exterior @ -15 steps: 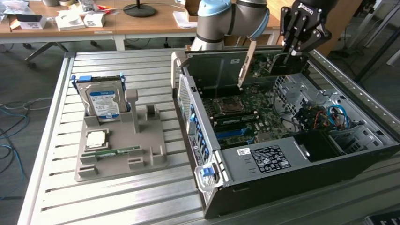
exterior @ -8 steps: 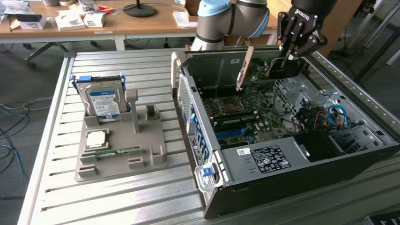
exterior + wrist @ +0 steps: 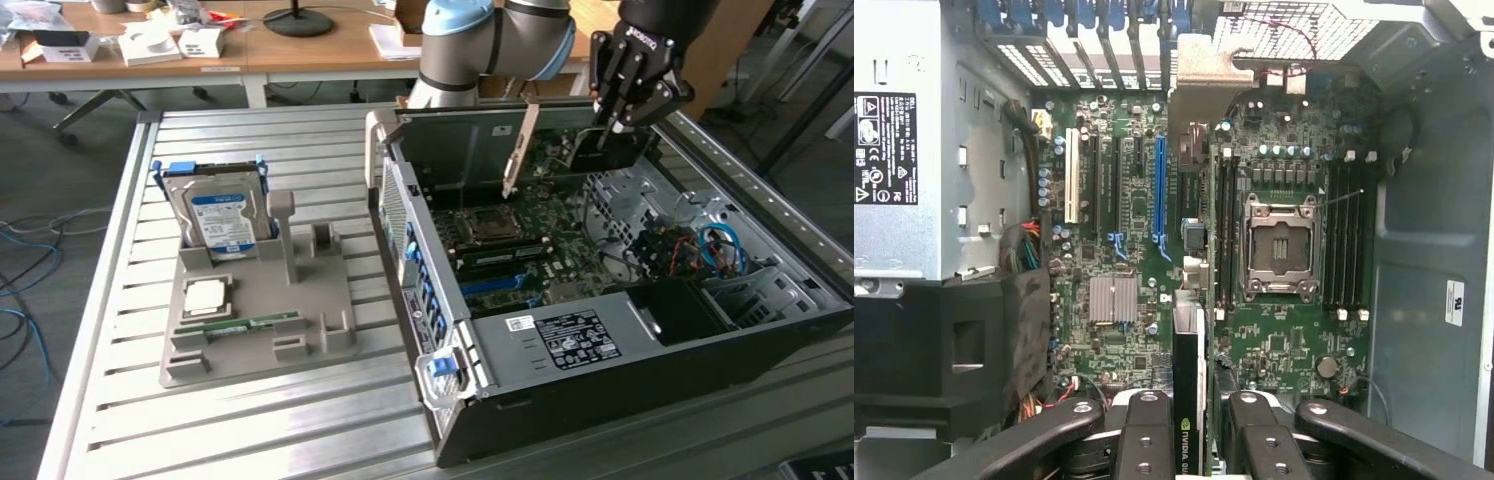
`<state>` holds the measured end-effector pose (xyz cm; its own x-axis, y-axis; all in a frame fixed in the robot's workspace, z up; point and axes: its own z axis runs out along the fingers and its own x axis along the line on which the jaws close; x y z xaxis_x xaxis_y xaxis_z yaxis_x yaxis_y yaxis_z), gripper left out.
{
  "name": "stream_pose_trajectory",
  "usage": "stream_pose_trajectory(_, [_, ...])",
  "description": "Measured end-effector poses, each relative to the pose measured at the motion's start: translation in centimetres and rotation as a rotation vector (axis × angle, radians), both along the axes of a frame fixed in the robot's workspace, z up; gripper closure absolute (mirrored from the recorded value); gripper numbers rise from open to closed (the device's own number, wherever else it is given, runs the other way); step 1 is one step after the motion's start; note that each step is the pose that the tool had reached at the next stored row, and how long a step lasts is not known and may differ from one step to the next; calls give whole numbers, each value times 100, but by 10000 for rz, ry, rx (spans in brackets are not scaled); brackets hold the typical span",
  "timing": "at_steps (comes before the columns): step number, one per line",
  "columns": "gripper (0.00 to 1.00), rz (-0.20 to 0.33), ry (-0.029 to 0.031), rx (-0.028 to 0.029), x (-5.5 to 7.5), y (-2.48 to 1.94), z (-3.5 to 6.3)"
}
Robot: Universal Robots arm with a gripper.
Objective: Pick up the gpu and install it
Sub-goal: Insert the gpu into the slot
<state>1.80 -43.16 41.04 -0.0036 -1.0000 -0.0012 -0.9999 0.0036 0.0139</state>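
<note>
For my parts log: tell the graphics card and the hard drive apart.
The graphics card is dark with a silvery bracket; the hard drive is silver with a blue-white label. The card hangs in the hand over the open computer case; the drive stands in a grey holder on the table. Both stand on edge.

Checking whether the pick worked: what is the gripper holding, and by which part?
The gripper is shut on the gpu, clamping the card's two faces near the end away from its silvery bracket.
</note>
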Motion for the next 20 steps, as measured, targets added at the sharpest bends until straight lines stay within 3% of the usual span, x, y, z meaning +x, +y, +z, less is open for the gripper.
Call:
stream_pose_trajectory(9, [74, 9, -2, 1, -62, -4, -24])
stream_pose_trajectory(20, [74, 7, -2, 0, -96, -9, -223])
